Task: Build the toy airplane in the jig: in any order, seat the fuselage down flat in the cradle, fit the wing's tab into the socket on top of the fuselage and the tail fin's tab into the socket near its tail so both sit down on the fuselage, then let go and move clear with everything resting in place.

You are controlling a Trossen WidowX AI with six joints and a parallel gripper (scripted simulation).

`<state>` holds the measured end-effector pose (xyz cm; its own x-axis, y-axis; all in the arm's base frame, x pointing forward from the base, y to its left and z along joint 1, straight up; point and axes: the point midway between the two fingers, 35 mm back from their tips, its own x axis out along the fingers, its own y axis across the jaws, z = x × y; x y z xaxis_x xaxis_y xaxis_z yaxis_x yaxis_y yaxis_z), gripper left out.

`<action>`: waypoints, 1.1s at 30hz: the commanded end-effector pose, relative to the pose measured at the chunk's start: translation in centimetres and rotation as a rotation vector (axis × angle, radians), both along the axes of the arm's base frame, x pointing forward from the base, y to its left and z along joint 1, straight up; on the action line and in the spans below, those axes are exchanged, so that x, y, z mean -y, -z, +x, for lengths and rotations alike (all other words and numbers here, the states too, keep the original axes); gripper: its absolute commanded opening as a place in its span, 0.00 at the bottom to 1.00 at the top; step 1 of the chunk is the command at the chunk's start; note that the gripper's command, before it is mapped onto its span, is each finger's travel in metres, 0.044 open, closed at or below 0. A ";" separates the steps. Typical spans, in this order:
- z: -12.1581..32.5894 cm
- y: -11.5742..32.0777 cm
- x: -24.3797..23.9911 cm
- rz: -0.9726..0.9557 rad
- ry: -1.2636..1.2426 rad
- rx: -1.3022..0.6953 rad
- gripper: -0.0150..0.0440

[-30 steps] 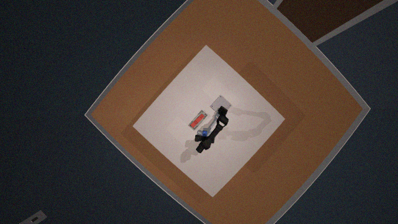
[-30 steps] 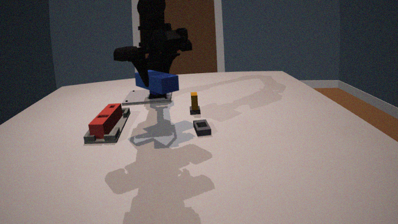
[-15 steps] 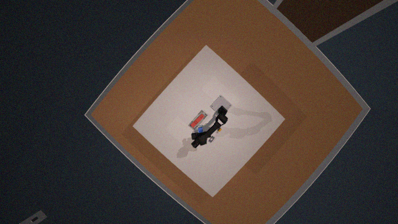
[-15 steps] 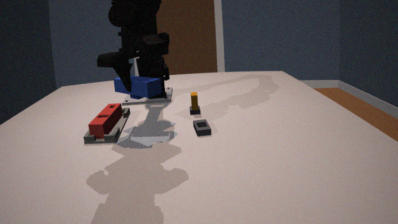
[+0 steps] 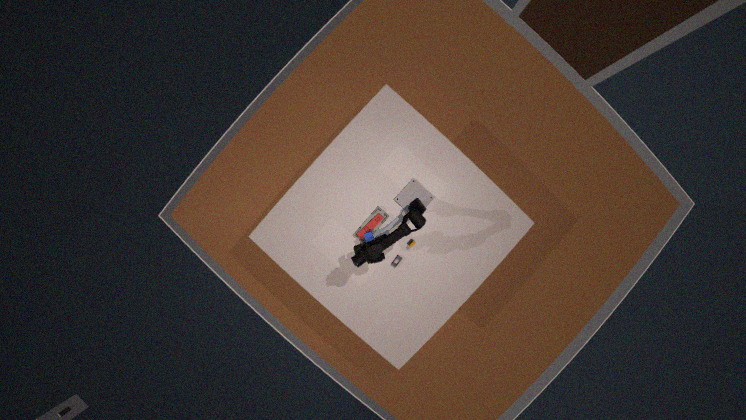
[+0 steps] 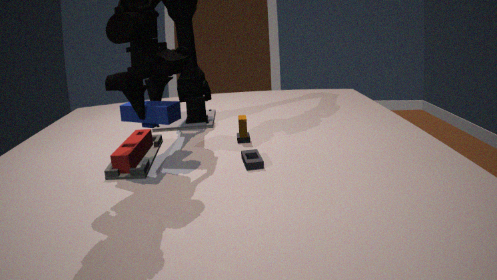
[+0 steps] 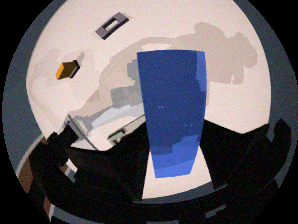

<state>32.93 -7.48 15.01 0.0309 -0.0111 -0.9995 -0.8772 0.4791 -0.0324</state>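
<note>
Nearest in the ext. view, the arm's shadow lies on the pale table (image 5: 417, 313) (image 6: 312, 209) (image 7: 240, 110). Behind it, on the left of the pic., is the jig (image 5: 379, 209) (image 6: 139, 169) (image 7: 118, 136), grey, w/ low blocks at its corners. The red fuselage (image 5: 369, 226) (image 6: 134, 151) lies lengthwise in it, sockets up, and looks level; both sockets which show on its top have no part in them. More to the right is the grey holder (image 5: 392, 263) (image 6: 254, 165) (image 7: 106, 33), flat on the table, w/ a rectangular opening. Just beyond it, the orange fin (image 5: 411, 242) (image 6: 242, 125) (image 7: 60, 70) is upright in a small dark stand (image 6: 243, 139) (image 7: 76, 68), apart from the fuselage

The gripper (image 5: 369, 240) (image 6: 148, 110) (image 7: 172, 121) pinches the blue wing (image 5: 369, 236) (image 6: 163, 113) (image 7: 172, 100) btw. its two fingers, one on each side. The wing is in the air, approx. level, tab downward, near the far part of the jig in the ext. view; it is not in the socket. The top view shows it partly over one end of the fuselage

Farther back, the black arm (image 5: 401, 229) (image 6: 186, 41) rises from its light base plate (image 5: 412, 187) (image 6: 211, 121). Farthest are a brown door (image 6: 226, 45) and blue-grey walls (image 6: 348, 45)
</note>
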 end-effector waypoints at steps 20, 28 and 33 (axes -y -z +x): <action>-3.3 1.2 6.2 -0.016 -0.368 -0.004 0.25; -3.5 1.2 6.6 -0.017 -0.392 -0.004 0.48; -3.6 1.3 6.6 -0.017 -0.392 -0.004 0.59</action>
<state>29.41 -14.09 13.70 0.0287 -0.0155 -0.9995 -0.9933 0.1116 -0.0303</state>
